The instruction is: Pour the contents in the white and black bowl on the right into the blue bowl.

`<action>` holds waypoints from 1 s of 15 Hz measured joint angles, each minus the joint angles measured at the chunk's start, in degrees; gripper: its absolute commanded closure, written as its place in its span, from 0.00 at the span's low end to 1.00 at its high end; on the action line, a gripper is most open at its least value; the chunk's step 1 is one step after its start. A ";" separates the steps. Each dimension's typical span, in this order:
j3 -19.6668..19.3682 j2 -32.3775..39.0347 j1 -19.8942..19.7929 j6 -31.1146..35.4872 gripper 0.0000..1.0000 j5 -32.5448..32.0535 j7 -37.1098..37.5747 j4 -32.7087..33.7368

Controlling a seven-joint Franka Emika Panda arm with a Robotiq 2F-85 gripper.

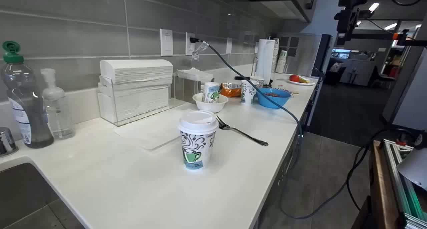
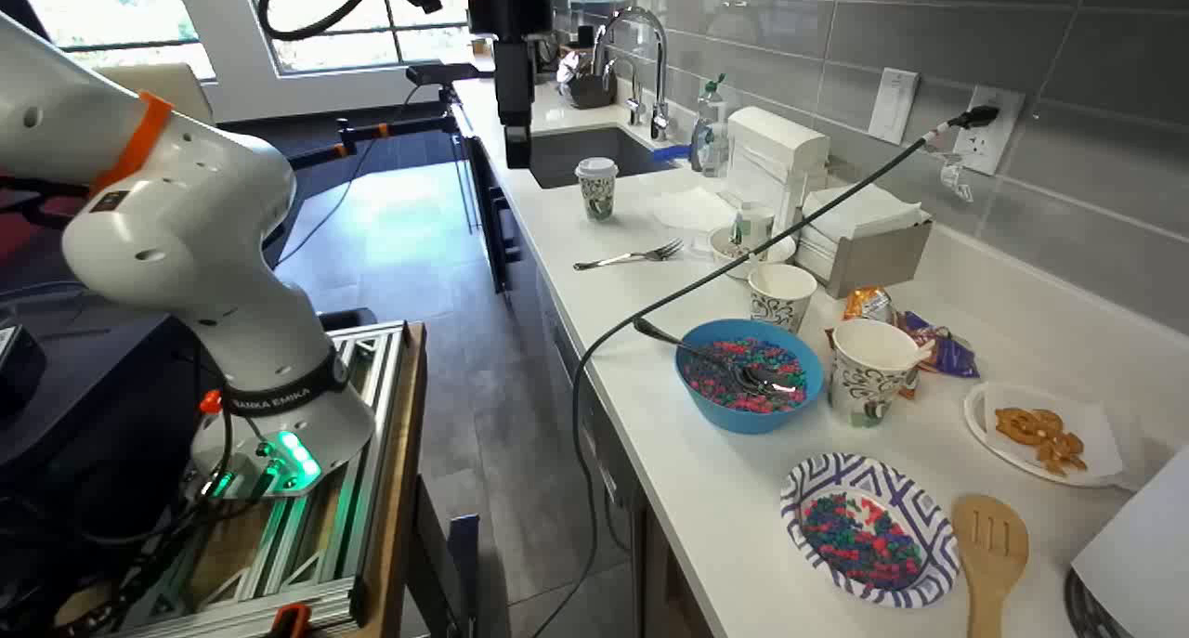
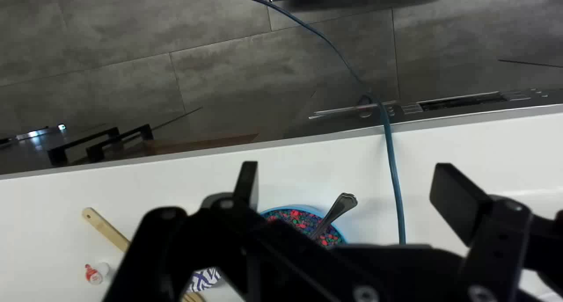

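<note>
Gripper (image 3: pixel 347 180) raised high, fingers (image 3: pixel 459 201) spread wide, well apart from blue bowl (image 2: pixel 734 420).

Blue bowl sits on white countertop (image 2: pixel 725 489), multicolored bits (image 2: pixel 743 350) inside, metal spoon (image 2: pixel 687 346) resting in it with handle over the rim. Near it, white paper bowl (image 2: pixel 892 478) with dark geometric print, closer to the viewer than blue bowl in an exterior view, also holding multicolored bits. Wooden slotted spatula (image 2: pixel 989 536) just beside paper bowl, farther from blue bowl. Tall patterned paper cup (image 2: pixel 868 378) upright, just beside blue bowl. Fork (image 2: pixel 624 258) and lidded coffee cup (image 2: pixel 597 192) both beyond blue bowl in that view, coffee cup farther off. Power cable (image 3: pixel 393 170) crosses countertop near blue bowl in wrist view; gripper there hides part of blue bowl and most of paper bowl.
</note>
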 measured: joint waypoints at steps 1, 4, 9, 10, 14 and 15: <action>0.00 0.00 0.00 0.00 0.00 0.00 0.00 0.00; 0.00 0.00 0.00 0.00 0.00 0.00 0.00 0.00; 0.00 0.00 0.00 0.00 0.00 0.00 0.00 0.00; 0.00 0.00 0.00 0.00 0.00 0.00 0.00 0.00; -0.71 0.07 0.43 0.43 0.00 0.00 -0.38 0.01; -1.56 0.20 0.70 0.77 0.00 0.08 -1.65 0.10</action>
